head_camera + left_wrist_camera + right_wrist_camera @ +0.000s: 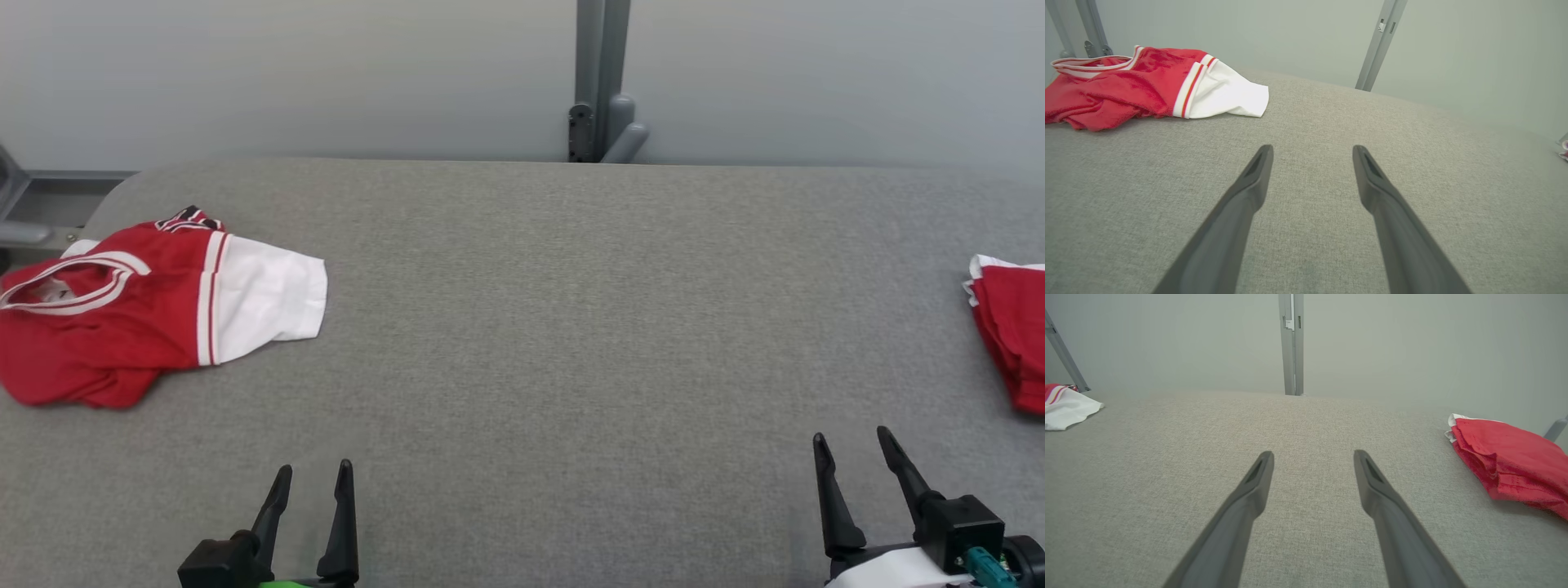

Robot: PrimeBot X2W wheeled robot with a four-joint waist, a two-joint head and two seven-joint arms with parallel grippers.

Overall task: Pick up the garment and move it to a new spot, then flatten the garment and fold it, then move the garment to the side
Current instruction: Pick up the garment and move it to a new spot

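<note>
Garment (106, 327), red jersey with white sleeve and striped trim, crumpled on grey fabric-covered table (571, 310). Lies ahead of left gripper (314, 467) and off to its left, well apart from the fingertips, white sleeve end nearest the pincer. From left wrist view, sits up and left of the two dark fingers (1249, 192), untouched.

Left gripper low at near edge of table, jaws spread wide, nothing between them, bare grey fabric straight ahead. Contact with the surface: none.

Grey upright post (602, 82) against pale wall beyond far table edge, ahead of and between the two pincers.

Right gripper (851, 435) likewise at near edge, jaws spread wide, holding nothing, fingers pointing across bare table. Garment far off to its left, just the white sleeve tip at left edge of right wrist view.

Folded red cloth (1016, 335) with a white edge, ahead of right gripper and to its right, apart from the fingertips, flat on the table.
</note>
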